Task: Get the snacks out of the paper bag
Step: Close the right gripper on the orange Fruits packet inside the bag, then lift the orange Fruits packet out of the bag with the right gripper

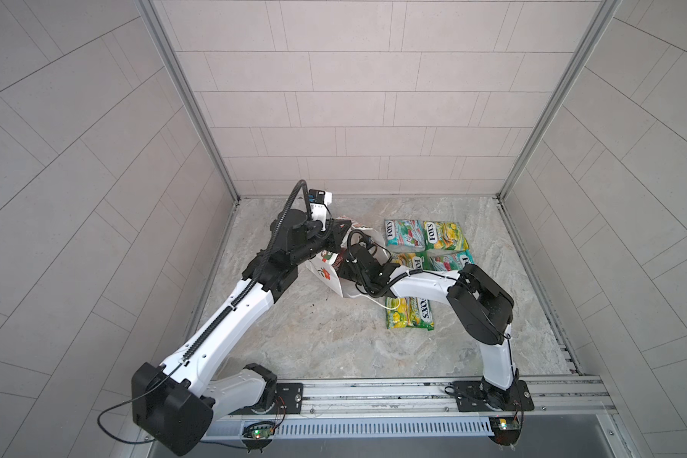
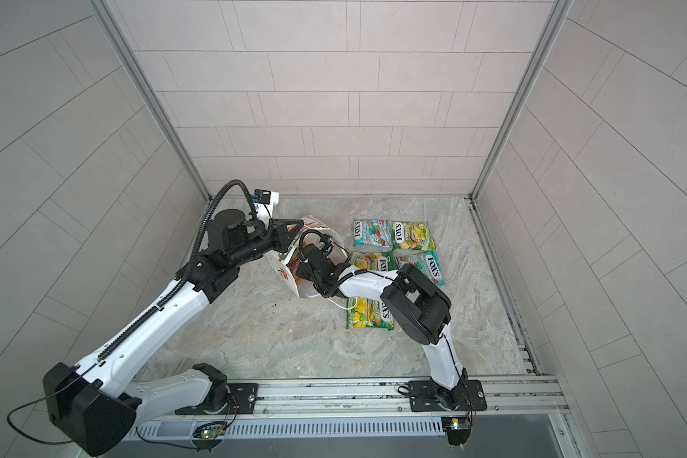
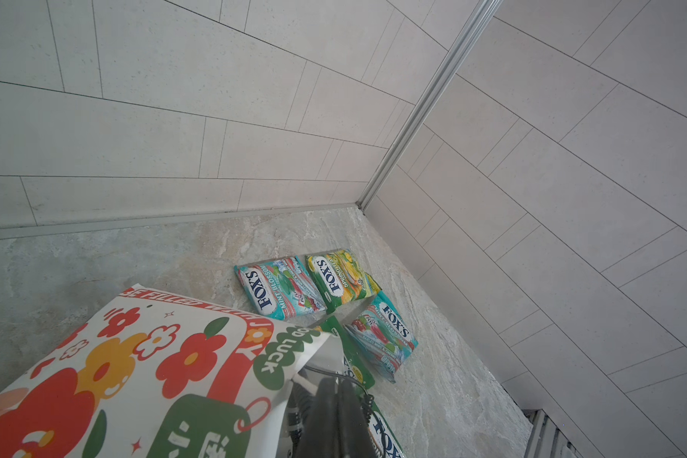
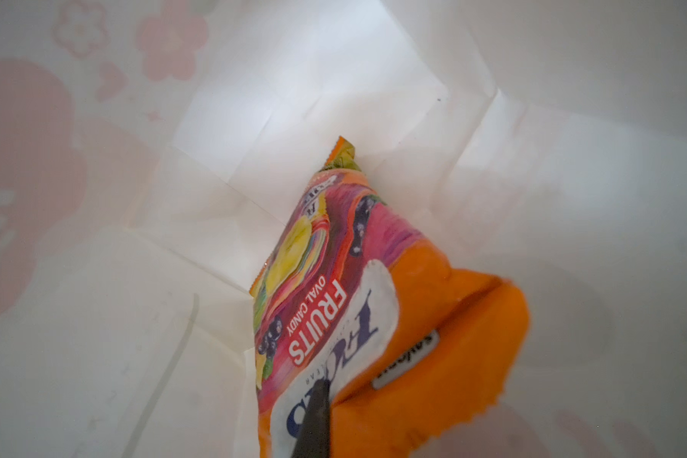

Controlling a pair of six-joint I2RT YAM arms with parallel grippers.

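The white paper bag [image 1: 326,274] [image 2: 284,273] stands tilted mid-table, with its mouth toward the right arm. My left gripper [image 1: 346,229] [image 3: 336,404] is shut on the bag's far rim. The right gripper [image 4: 318,416] is deep inside the bag [image 4: 334,79], shut on the end of an orange-purple snack packet [image 4: 334,297]. In both top views its fingers are hidden by the bag. Several snacks lie flat to the right of the bag: teal-red [image 1: 404,236], green-yellow [image 1: 444,234], teal-red [image 1: 451,261], and green-yellow [image 1: 409,315] under the right forearm.
Tiled walls close off the back and both sides of the marble tabletop [image 1: 314,337]. An aluminium rail [image 1: 373,390] carrying both arm bases runs along the front edge. One white cord handle [image 1: 385,304] of the bag trails over the nearest packet.
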